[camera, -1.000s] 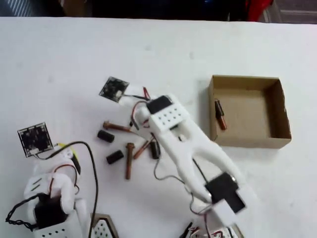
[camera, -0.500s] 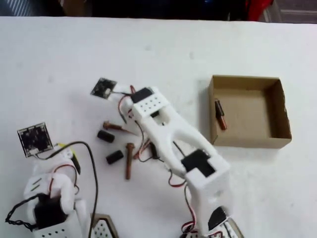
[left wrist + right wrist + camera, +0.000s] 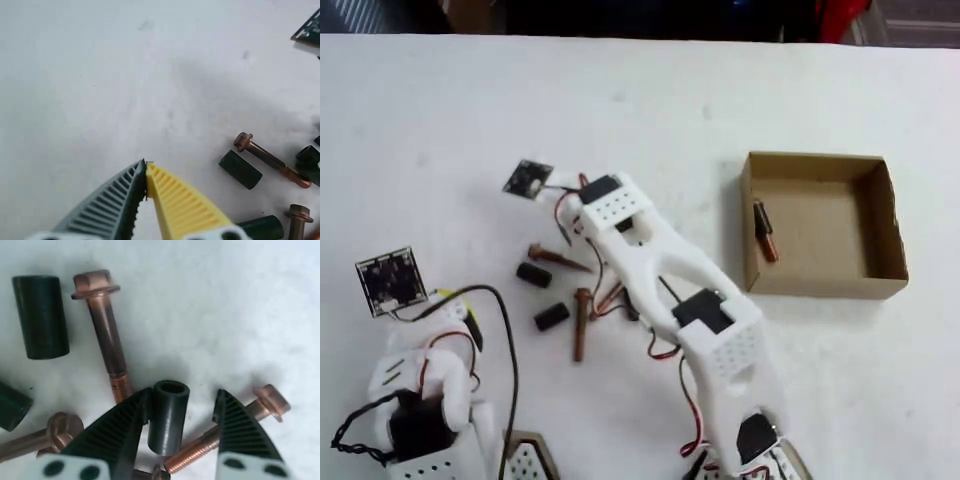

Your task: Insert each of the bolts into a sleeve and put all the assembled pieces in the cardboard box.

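Several copper bolts and black sleeves lie loose left of the table's middle. One bolt (image 3: 581,322) lies beside a sleeve (image 3: 552,317), and another sleeve (image 3: 533,274) sits by a second bolt (image 3: 558,256). My right arm (image 3: 650,255) stretches over this pile. My right gripper (image 3: 183,392) is open, its fingers either side of a black sleeve (image 3: 169,415), which rests against a bolt (image 3: 225,432). Another bolt (image 3: 105,335) and sleeve (image 3: 40,315) lie just beyond. My left gripper (image 3: 145,167) is shut with nothing in it, above bare table short of the pile.
The cardboard box (image 3: 820,285) stands at the right with one assembled bolt and sleeve (image 3: 764,232) inside. My left arm (image 3: 430,400) is folded at the front left corner, its cable looping beside it. Bare white table lies behind the pile and the box.
My right arm has swung left and come down over the pile, its wrist now further left. The left arm, the loose parts and the box have not moved.
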You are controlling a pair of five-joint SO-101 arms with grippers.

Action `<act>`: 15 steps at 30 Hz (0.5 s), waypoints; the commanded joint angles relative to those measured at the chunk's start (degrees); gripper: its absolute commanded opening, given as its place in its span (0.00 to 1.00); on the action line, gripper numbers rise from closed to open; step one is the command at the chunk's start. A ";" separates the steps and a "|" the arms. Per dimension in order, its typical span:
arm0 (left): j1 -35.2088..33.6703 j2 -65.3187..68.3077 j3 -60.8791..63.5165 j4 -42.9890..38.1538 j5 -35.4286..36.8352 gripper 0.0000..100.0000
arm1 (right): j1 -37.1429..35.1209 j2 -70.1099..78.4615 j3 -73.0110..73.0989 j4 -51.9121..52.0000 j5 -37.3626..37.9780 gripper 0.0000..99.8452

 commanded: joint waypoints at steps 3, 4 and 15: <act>-0.40 -0.22 -1.49 0.26 0.18 0.02 | 2.42 0.04 -1.67 2.42 0.70 0.18; -0.40 -0.22 -1.49 0.26 0.18 0.02 | 2.51 -0.13 -1.67 3.12 0.70 0.18; -0.40 -0.22 -1.41 0.26 0.18 0.02 | 2.51 0.13 -1.58 4.26 0.44 0.18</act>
